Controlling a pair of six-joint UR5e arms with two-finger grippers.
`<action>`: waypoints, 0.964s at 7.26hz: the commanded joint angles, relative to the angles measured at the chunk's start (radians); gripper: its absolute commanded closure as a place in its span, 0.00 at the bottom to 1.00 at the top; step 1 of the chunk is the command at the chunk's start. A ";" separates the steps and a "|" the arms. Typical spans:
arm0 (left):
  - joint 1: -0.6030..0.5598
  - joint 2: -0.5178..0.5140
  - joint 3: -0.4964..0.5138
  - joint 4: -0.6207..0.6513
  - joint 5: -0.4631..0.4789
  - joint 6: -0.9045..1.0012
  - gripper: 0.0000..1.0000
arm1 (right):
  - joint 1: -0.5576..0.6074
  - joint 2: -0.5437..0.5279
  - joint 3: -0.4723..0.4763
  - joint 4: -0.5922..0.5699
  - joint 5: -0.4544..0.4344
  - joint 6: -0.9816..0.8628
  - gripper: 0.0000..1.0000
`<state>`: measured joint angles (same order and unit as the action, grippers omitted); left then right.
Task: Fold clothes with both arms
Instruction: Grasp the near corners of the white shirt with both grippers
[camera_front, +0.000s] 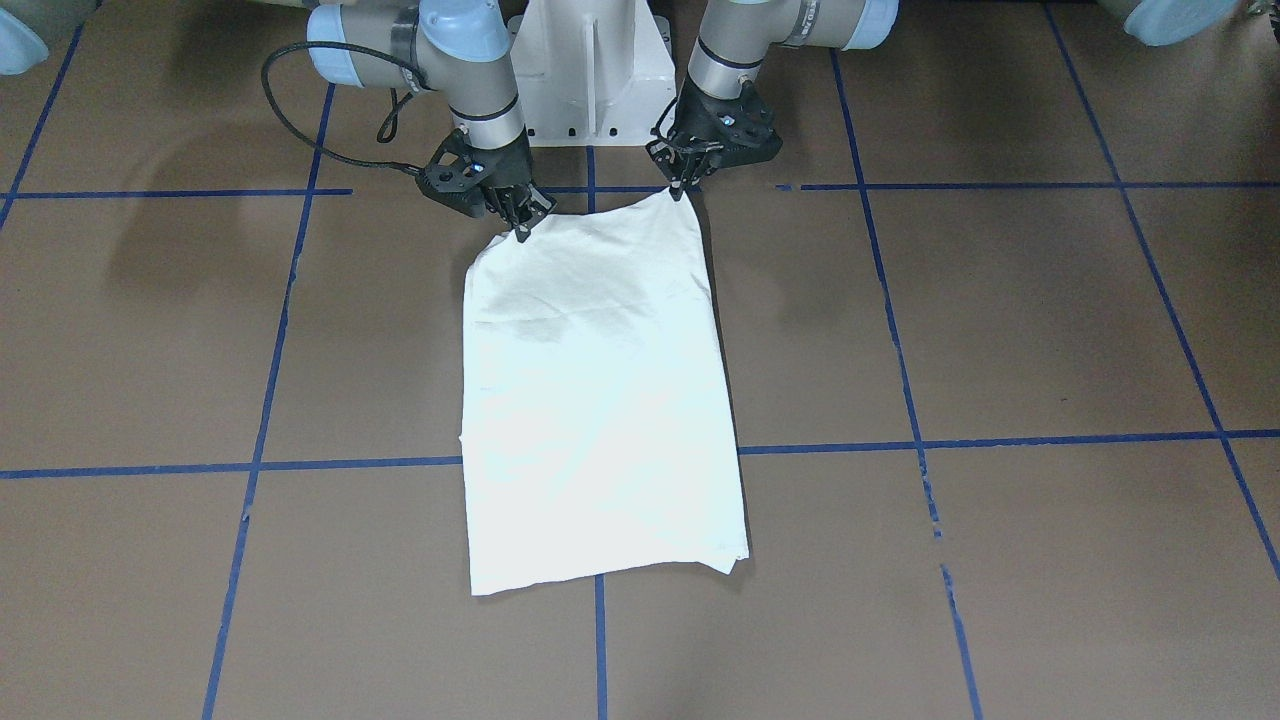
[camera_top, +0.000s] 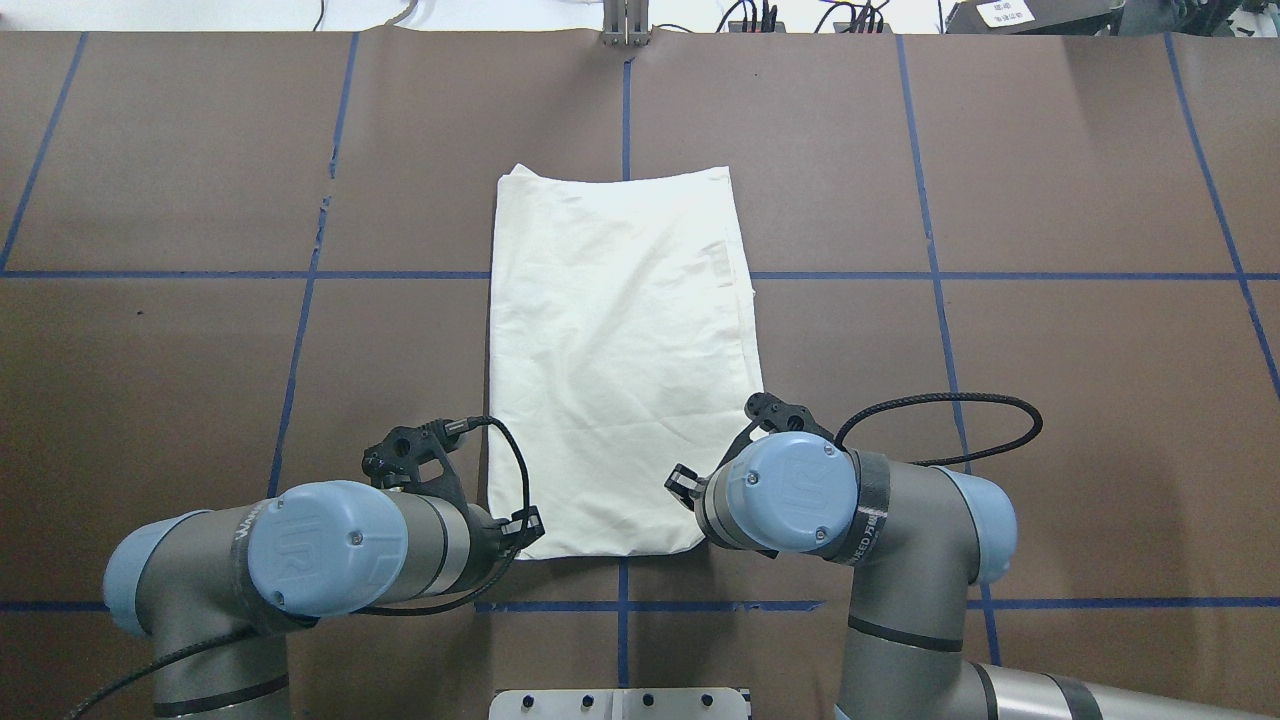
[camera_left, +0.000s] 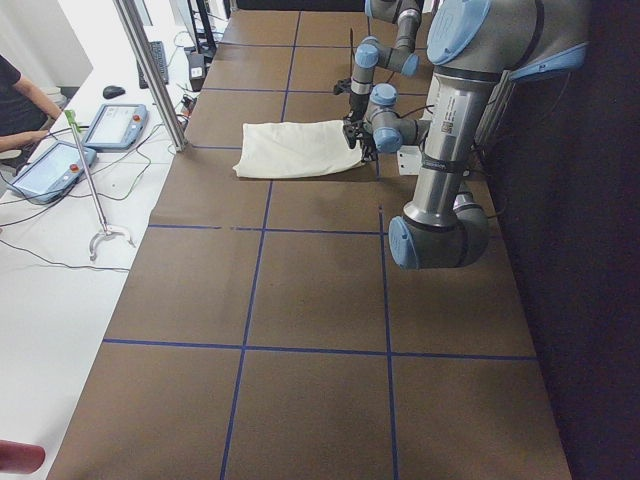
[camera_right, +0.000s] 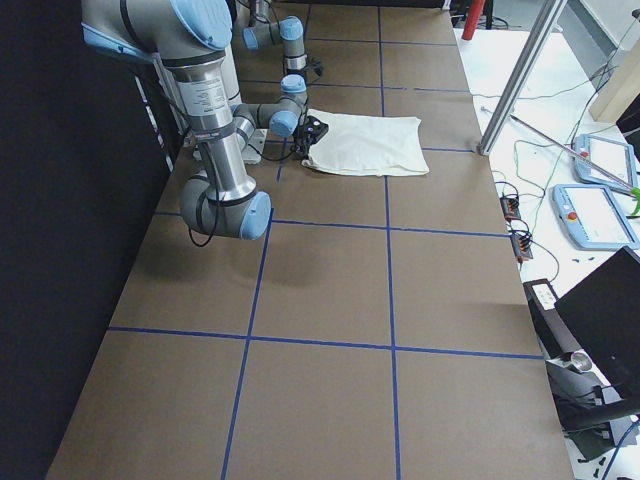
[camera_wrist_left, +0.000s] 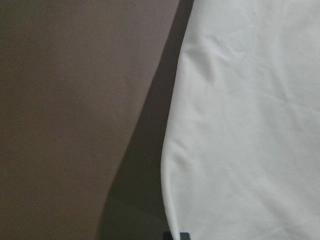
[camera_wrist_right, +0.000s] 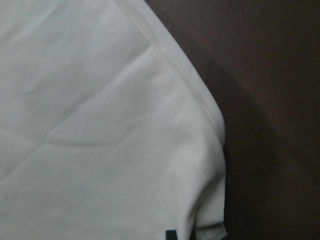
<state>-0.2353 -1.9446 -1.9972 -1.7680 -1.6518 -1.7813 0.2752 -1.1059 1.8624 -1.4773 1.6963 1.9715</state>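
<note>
Centrally, by the tabletop's (camera_front: 1000, 330) robot-side edge, a folded shirt (camera_front: 600, 400) is laid, near corners clenched by left gripper (camera_front: 682, 192) and right gripper (camera_front: 521, 230). Cloth is judged light, limp, best held at corners.

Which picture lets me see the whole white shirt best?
The exterior front-facing view: the whole shirt shows, almost nothing covering it. Overhead, the left arm and right arm hide its near corners. The side views show it small and far. Each wrist camera sees only one edge.

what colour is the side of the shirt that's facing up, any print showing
Plain cream-white shirt, no print showing; clearest in the overhead exterior view.
</note>
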 joint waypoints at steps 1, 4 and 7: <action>0.055 0.009 -0.056 0.004 0.007 -0.003 1.00 | -0.040 -0.058 0.119 0.000 0.035 -0.005 1.00; 0.128 0.055 -0.191 0.076 0.007 -0.006 1.00 | -0.139 -0.126 0.216 0.000 0.034 -0.002 1.00; 0.123 0.020 -0.192 0.084 0.000 -0.001 1.00 | -0.043 -0.114 0.205 0.024 0.034 -0.069 1.00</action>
<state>-0.1056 -1.9060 -2.1867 -1.6872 -1.6512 -1.7847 0.1772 -1.2232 2.0703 -1.4706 1.7283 1.9410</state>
